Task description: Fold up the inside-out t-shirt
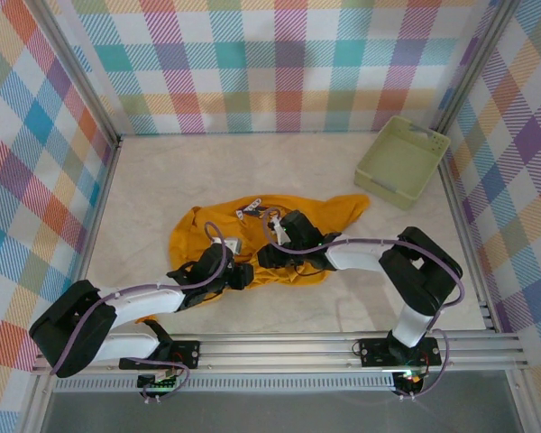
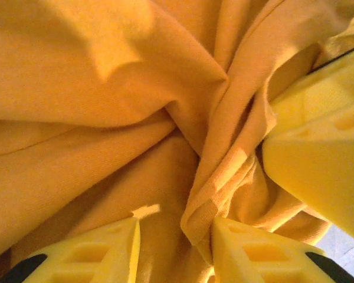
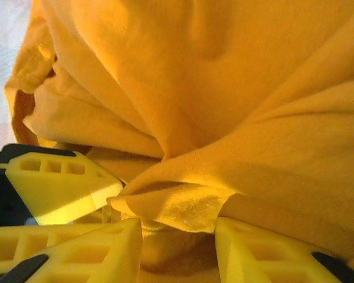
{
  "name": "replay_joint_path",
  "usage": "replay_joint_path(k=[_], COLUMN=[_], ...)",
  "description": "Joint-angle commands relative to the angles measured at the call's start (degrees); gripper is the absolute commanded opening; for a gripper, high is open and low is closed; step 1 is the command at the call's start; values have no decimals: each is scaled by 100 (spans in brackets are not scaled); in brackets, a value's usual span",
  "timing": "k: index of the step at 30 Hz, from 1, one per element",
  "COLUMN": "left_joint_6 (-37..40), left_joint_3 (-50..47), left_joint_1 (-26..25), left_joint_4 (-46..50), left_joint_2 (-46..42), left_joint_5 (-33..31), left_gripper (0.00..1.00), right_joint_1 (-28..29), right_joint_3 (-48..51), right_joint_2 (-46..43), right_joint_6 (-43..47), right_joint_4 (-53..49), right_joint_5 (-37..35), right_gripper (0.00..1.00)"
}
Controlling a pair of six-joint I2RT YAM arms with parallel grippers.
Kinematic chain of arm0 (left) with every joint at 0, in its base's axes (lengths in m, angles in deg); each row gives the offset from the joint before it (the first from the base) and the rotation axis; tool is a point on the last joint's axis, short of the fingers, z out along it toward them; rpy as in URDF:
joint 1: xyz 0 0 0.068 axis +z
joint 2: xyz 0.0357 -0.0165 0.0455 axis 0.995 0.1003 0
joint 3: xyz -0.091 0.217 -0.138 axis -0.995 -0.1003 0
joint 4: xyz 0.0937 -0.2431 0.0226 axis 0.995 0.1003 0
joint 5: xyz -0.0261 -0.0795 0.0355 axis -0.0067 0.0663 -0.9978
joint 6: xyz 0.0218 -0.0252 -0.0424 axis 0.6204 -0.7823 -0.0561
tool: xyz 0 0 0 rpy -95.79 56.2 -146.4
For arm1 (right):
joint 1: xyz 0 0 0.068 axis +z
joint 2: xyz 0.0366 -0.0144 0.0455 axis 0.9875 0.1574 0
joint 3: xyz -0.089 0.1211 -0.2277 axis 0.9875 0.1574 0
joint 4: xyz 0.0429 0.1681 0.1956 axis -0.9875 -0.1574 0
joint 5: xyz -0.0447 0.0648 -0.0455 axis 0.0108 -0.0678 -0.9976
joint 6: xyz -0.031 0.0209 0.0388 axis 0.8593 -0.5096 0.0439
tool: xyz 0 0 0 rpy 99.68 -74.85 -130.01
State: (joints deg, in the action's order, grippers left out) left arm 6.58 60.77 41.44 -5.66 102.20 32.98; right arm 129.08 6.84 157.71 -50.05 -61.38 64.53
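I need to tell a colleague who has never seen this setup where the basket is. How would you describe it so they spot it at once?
Find the pale tabletop walled by plaid panels and look to its far right corner. There sits the pale green plastic basket, rectangular and turned slightly askew. Unlike the crumpled mustard-orange t-shirt at mid-table, it is rigid, open-topped and stands alone.

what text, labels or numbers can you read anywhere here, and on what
No text can be read.
mustard-orange t-shirt: a partly visible navy print with white lettering, too small to read.
pale green basket: no legible mark.
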Motion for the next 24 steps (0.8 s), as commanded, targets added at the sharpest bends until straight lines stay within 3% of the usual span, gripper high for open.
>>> replay_joint_path(k=[1, 14, 22, 24], left_joint_6=[-49, -53, -67, -108], left_joint_3=[-117, -204, -193, -171], left_joint_1=[45, 44, 44, 44], left_joint_4=[-9, -246, -83, 35], left_joint_2=[-17, -2, -111, -212], left_joint_5=[-48, 155, -133, -329], left_gripper=[36, 37, 41, 46], right_joint_1=[160, 214, 283, 297], right_joint_3=[-192, -768, -688, -593], right_joint_2=[-17, 583, 218, -38], right_joint_6=[128, 123, 291, 337], right_joint_4=[-392, -591, -938, -1123], right_joint_5=[-60, -306, -731, -910], right_gripper=[39, 38, 6, 2])
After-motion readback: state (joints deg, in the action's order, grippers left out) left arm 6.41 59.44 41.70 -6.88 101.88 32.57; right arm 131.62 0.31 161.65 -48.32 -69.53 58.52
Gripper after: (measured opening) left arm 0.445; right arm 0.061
